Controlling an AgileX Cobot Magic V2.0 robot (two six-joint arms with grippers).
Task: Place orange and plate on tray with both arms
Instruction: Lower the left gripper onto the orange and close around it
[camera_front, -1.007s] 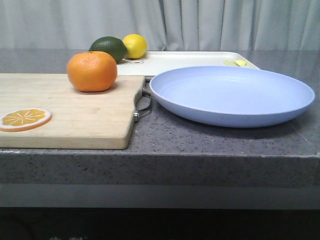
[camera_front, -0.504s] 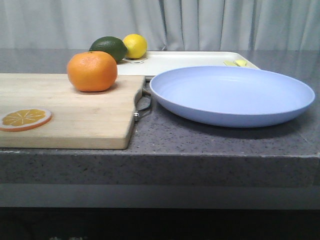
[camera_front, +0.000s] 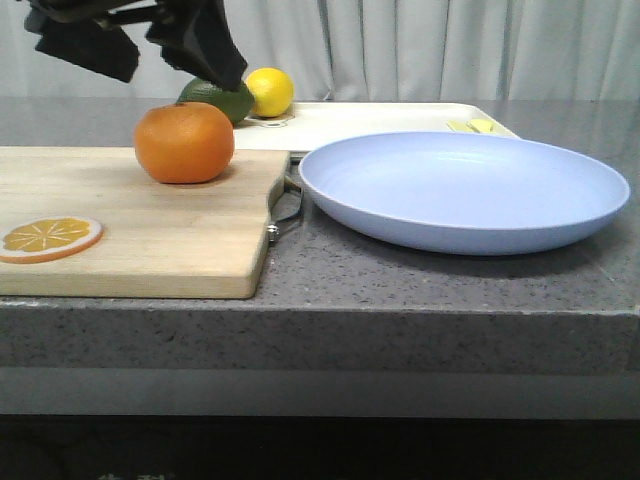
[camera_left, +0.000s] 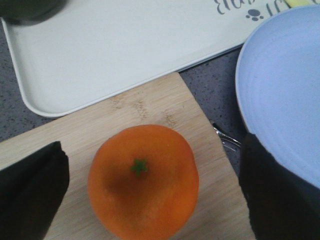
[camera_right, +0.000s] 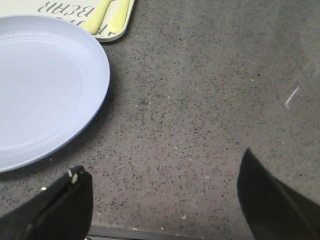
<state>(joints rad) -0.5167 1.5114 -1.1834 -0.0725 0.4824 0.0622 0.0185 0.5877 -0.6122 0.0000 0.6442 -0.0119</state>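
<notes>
My left claw (camera_front: 140, 45) hangs spread wide above the orange (camera_front: 184, 142) on the cutting board (camera_front: 140, 235) — no contact. My right claw (camera_right: 160, 205), also spread, hovers over bare counter (camera_right: 200, 100) beside the plate (camera_front: 465, 190); the tray (camera_front: 350, 122) lies behind both.

Orange (camera_front: 184, 142), plate (camera_front: 465, 190) off tray (camera_front: 360, 124)

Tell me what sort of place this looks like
Probably a mock kitchen counter: a speckled grey stone worktop holds a wooden cutting board with an orange on it, a lavender-blue plate and an off-white tray, with a plain curtain behind.
</notes>
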